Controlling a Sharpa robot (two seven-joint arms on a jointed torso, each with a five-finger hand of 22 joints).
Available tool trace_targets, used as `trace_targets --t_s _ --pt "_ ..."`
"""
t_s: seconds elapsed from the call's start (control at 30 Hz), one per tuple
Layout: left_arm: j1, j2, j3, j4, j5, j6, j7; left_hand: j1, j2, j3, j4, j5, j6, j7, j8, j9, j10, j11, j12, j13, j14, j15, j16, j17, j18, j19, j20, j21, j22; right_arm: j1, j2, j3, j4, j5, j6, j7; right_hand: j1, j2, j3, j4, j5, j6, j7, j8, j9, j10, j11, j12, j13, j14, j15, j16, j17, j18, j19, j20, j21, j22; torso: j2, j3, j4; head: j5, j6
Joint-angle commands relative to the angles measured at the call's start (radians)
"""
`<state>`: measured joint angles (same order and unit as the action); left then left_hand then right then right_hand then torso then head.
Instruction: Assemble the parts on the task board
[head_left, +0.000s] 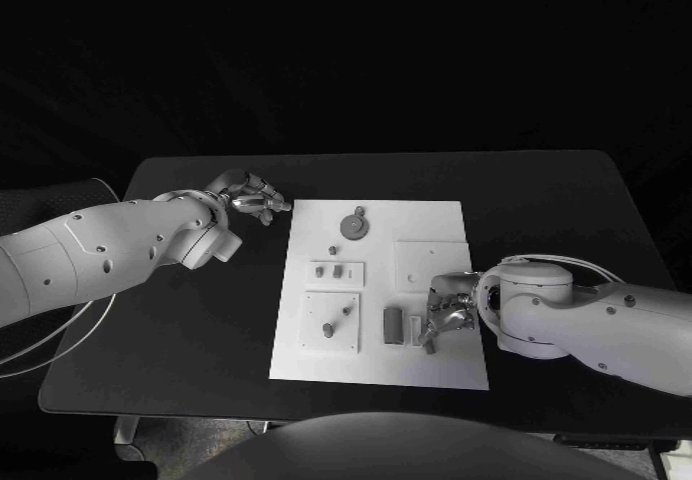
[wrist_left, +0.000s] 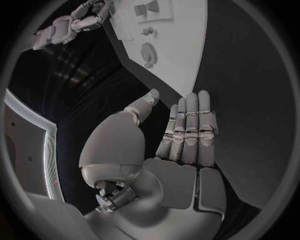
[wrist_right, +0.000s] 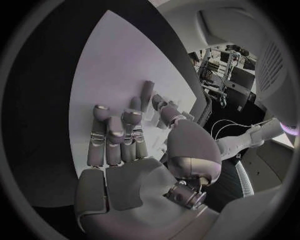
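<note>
Premises: a robotics laboratory or test cell. In the head view a black table (head_left: 173, 300) stands at centre frame against a wholly dark backdrop that fills the upper half. A white task board (head_left: 433, 225) lies flat at the table's middle, carrying small fitted plates and parts laid out as a test fixture. The right wrist view, at upper right of the frame, shows metal equipment racks (wrist_right: 215, 65) and a monitor (wrist_right: 242, 79), with loose cables (wrist_right: 228, 127) running below them.
</note>
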<state>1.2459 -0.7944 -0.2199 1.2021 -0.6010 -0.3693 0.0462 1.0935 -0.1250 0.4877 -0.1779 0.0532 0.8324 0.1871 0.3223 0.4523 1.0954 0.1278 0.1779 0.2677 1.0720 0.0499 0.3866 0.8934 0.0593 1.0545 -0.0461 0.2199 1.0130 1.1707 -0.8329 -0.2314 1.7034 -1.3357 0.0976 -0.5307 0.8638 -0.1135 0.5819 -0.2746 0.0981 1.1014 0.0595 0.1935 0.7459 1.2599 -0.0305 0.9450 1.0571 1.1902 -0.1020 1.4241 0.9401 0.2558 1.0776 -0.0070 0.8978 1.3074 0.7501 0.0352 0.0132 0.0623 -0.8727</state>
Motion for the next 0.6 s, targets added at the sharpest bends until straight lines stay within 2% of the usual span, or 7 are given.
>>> trace_targets --t_s 0.03,0.6 --pt "0.001 0.0 0.0 0.003 -0.001 0.011 0.003 -0.009 -0.001 0.0 0.008 0.001 -0.006 -0.003 0.005 -0.001 -0.001 0.002 -0.004 0.001 0.004 0.0 -0.007 0.001 0.014 0.007 -0.003 -0.006 0.001 -0.009 -0.006 -0.009 -0.016 -0.119 0.001 -0.05 0.006 -0.005 0.001 0.004 0.008 -0.026 0.024 -0.002 -0.096 0.002 0.002 0.005 0.002 0.003 0.001 -0.006 0.002 0.006 0.003 0.004 -0.001 0.002 0.0 0.0001 -0.0001 0.0 0.0" --pt "0.001 -0.001 0.0 0.003 -0.002 0.012 -0.004 -0.009 -0.002 -0.001 0.009 0.001 -0.006 -0.002 0.005 -0.001 -0.002 0.003 -0.005 0.001 0.004 0.0 -0.008 0.002 0.014 0.007 -0.003 -0.006 0.002 -0.009 -0.029 -0.009 -0.008 -0.116 0.021 -0.029 0.015 -0.025 0.0 0.0 0.006 -0.039 0.03 -0.005 -0.102 -0.008 0.008 0.005 0.004 -0.004 0.002 -0.01 0.003 0.006 -0.004 0.007 -0.005 0.001 0.0 0.0008 -0.0004 0.002 0.0"
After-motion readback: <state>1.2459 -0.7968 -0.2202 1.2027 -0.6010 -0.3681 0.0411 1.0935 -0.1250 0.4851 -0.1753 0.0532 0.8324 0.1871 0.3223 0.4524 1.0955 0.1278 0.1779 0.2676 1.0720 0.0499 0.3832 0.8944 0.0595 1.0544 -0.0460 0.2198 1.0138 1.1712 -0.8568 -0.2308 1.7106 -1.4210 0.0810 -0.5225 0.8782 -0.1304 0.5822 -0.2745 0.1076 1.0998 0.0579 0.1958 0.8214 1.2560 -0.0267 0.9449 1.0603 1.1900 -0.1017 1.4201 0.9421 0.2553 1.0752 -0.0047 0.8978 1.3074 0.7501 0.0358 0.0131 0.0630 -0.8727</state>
